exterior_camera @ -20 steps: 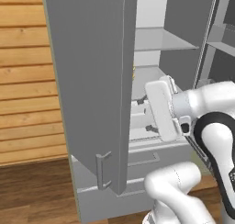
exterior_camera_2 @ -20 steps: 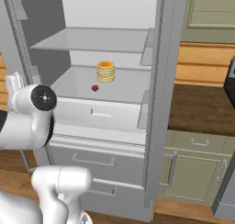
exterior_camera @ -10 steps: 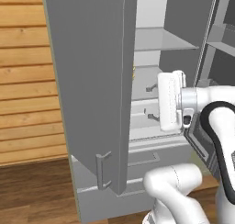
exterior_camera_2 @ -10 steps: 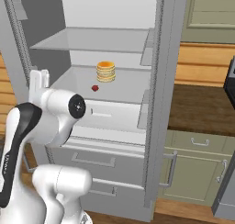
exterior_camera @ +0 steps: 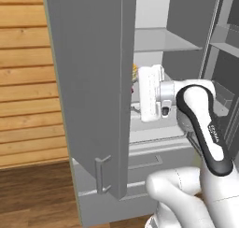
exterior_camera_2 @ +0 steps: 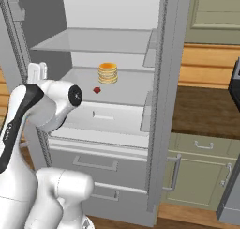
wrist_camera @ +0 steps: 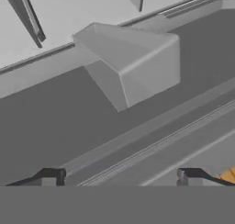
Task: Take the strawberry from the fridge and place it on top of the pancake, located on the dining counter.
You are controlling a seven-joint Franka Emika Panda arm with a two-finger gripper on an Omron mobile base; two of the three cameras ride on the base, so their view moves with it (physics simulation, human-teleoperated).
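Dark red strawberry (exterior_camera_2: 97, 89) untouched on the white fridge (exterior_camera_2: 161, 129) shelf, just beside an orange-topped pancake stack (exterior_camera_2: 107, 73) | gripper (wrist_camera: 120, 176) empty, fingers spread, facing fridge wall | pickup and delivery remain

Strawberry (exterior_camera_2: 97, 89) tiny (shape unreadable); fridge (exterior_camera_2: 154, 106) cut by frame edges.

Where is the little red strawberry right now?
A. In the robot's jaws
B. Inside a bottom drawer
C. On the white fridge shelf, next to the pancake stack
C: the strawberry lies on the fridge shelf, just beside the pancake stack and apart from it.
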